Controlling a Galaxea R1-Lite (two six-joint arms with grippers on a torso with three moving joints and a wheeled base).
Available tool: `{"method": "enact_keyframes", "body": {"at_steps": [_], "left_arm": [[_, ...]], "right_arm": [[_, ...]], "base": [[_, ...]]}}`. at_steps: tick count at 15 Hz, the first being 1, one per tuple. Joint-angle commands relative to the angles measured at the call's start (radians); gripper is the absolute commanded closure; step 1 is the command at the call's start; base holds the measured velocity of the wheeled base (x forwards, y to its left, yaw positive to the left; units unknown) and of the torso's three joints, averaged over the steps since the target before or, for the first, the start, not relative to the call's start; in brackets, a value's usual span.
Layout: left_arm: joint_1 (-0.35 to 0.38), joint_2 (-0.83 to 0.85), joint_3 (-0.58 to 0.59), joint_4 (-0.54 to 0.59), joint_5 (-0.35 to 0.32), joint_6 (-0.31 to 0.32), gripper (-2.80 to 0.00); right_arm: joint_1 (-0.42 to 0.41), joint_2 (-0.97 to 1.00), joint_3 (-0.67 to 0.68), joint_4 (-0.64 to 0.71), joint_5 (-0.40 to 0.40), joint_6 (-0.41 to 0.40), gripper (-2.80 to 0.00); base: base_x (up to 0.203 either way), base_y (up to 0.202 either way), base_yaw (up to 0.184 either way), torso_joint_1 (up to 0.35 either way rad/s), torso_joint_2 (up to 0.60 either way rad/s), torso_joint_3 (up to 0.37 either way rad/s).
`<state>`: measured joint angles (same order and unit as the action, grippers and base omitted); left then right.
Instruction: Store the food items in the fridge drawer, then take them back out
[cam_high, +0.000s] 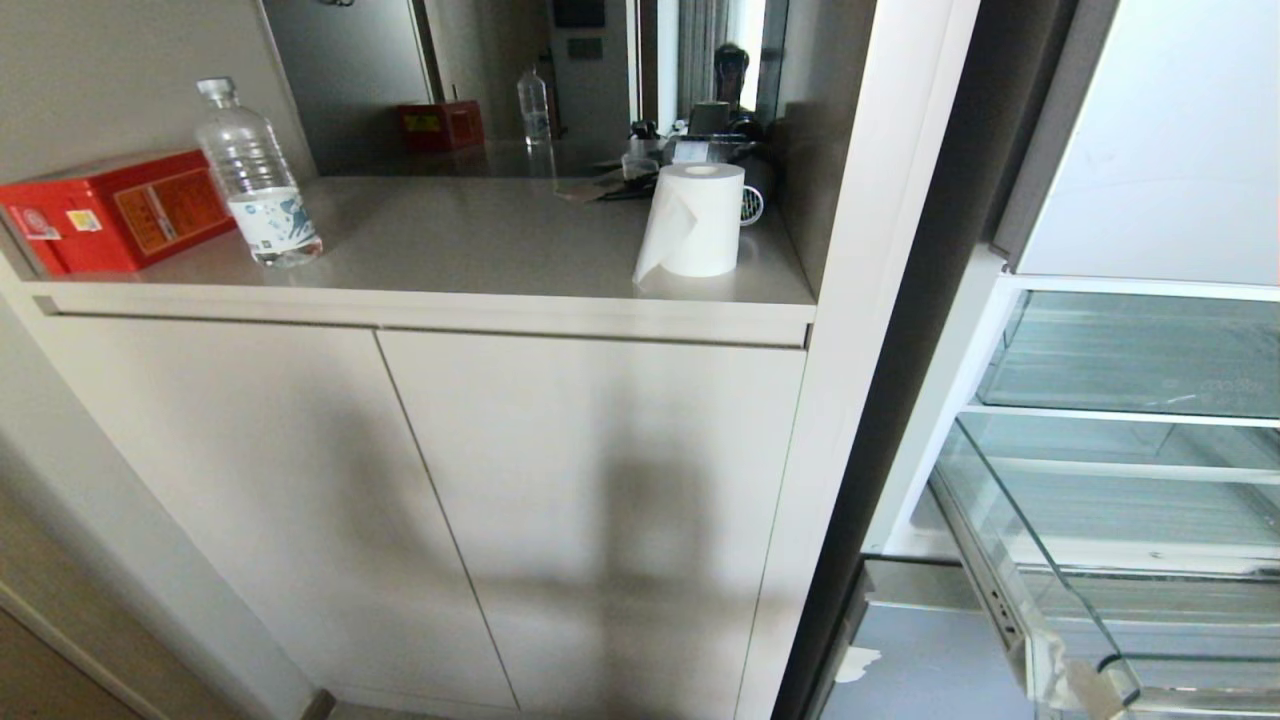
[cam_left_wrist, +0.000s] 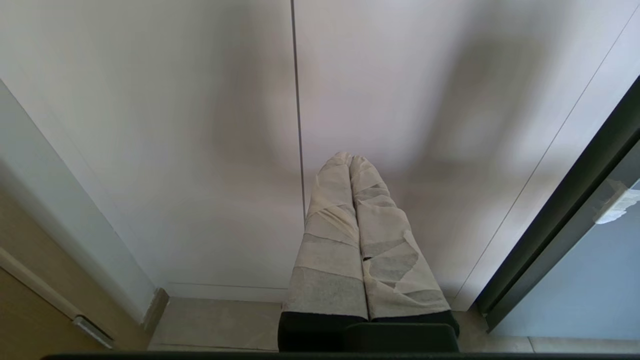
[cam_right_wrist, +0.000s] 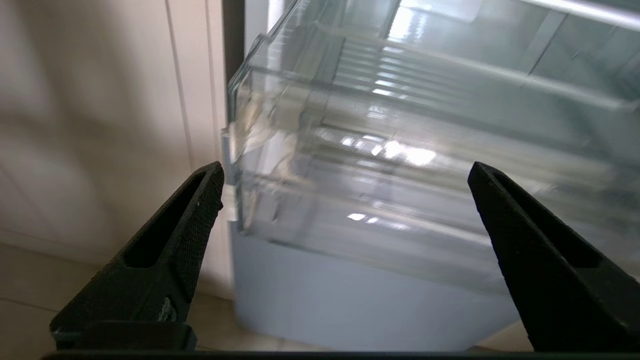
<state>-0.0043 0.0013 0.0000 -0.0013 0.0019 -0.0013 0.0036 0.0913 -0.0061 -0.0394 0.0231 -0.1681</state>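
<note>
Your left end effector is pinched closed on nothing, parked facing the cabinet doors; your right end effector gapes wide, empty, just before the fridge drawer. On the desk: red box, water bottle, paper roll, no food. The drawer stands pulled out and looks empty. No food item shows anywhere, so you can't tell which half is done.
</note>
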Motion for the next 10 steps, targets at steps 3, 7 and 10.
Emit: {"method": "enact_keyframes", "body": {"at_steps": [3, 7, 10], "left_arm": [[0.0, 0.0, 0.0, 0.0, 0.0, 0.0, 0.0], [0.0, 0.0, 0.0, 0.0, 0.0, 0.0, 0.0], [0.0, 0.0, 0.0, 0.0, 0.001, 0.0, 0.0]], "right_arm": [[0.004, -0.09, 0.007, 0.044, 0.001, 0.079, 0.0], [0.004, -0.09, 0.008, 0.041, 0.0, 0.106, 0.0], [0.004, -0.09, 0.006, 0.042, -0.005, 0.13, 0.0]], "base": [[0.0, 0.0, 0.0, 0.0, 0.0, 0.0], [0.0, 0.0, 0.0, 0.0, 0.0, 0.0], [0.0, 0.0, 0.0, 0.0, 0.0, 0.0]]}}
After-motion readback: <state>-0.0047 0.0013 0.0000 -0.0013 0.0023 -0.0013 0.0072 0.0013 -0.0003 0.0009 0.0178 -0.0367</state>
